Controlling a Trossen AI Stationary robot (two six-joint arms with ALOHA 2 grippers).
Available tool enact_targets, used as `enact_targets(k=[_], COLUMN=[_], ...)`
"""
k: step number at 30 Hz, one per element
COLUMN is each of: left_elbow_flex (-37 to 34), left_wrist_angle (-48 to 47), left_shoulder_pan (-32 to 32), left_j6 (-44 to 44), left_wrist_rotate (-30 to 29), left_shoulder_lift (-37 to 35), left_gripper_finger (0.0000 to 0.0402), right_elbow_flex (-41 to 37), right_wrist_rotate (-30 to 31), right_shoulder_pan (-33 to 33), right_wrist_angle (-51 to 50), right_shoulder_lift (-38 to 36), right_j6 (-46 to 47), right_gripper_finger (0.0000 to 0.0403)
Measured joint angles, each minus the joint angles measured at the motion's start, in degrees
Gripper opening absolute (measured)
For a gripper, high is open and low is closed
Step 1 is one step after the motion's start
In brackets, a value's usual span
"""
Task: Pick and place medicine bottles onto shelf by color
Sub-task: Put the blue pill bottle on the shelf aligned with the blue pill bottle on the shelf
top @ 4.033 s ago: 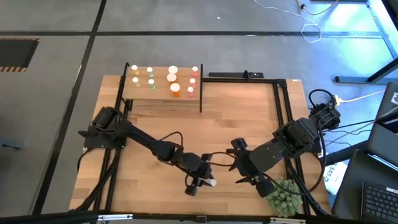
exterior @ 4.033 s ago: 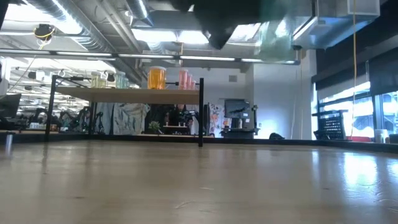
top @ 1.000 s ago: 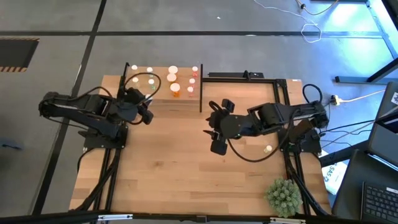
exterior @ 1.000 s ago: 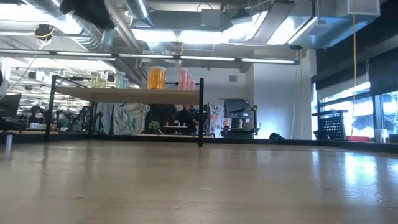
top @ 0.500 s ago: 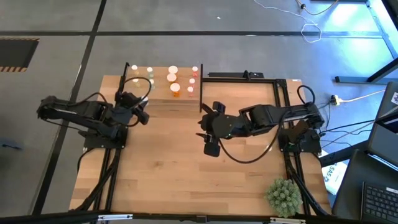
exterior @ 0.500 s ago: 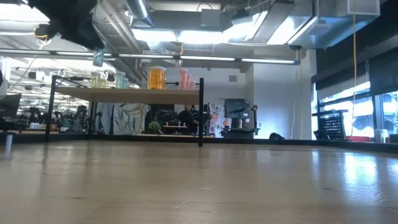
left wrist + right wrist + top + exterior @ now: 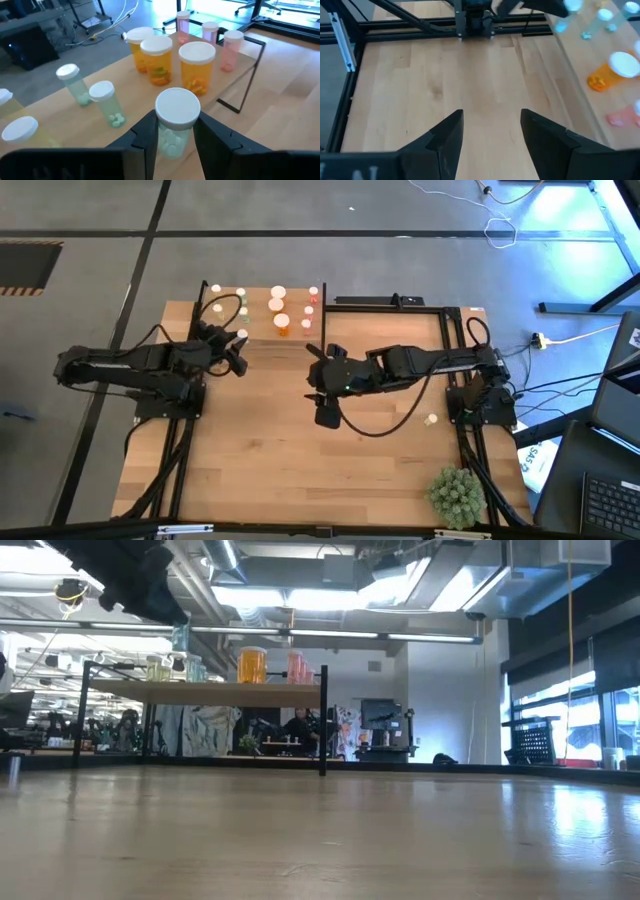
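My left gripper (image 7: 176, 142) is shut on a pale green medicine bottle (image 7: 176, 120) with a white cap. It hangs over the near part of the shelf (image 7: 262, 332), above the bottles standing there (image 7: 180, 637). Orange bottles (image 7: 156, 60), pink bottles (image 7: 231, 47) and pale green bottles (image 7: 107, 102) stand upright on the shelf top. My right gripper (image 7: 318, 388) hangs open over the middle of the table, to the right of the shelf, with nothing between its fingers (image 7: 445, 137). My left gripper pinches the bottle's pale green body (image 7: 172, 142), below the white cap (image 7: 177, 106), between its two fingers (image 7: 149, 137). The fingers come from the table's left, nearly level and tipped a little down. The bottle stands upright, lifted clear above the shelf top.
One more bottle with a white cap (image 7: 431, 420) lies on the table near the right arm's base. A spiky green plant ball (image 7: 455, 495) sits at the near right corner. Black posts (image 7: 323, 720) stand at the shelf's edges. Bare wood lies between the arms.
My left gripper has risen toward the shelf with the green bottle and shifted a little toward the table's left, keeping the bottle upright. My right gripper, still open, has moved toward the table's left edge, closer to the shelf.
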Motion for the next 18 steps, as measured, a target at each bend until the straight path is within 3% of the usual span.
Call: enact_targets(k=[13,18], left_elbow_flex=[0.0,0.0], left_wrist_angle=[0.0,0.4], left_shoulder_pan=[14.0,17.4], left_j6=[2.0,3.1], left_wrist_rotate=[11.5,13.1], left_shoulder_lift=[1.8,2.9], left_gripper_finger=[0.0108,0.0108], right_elbow_flex=[0.0,0.0], right_wrist_rotate=[0.5,0.6], right_shoulder_pan=[-0.1,-0.1], right_wrist_angle=[2.4,2.5], right_shoulder_lift=[0.9,0.9], right_j6=[-0.1,-0.1], right_gripper_finger=[0.0200,0.0200])
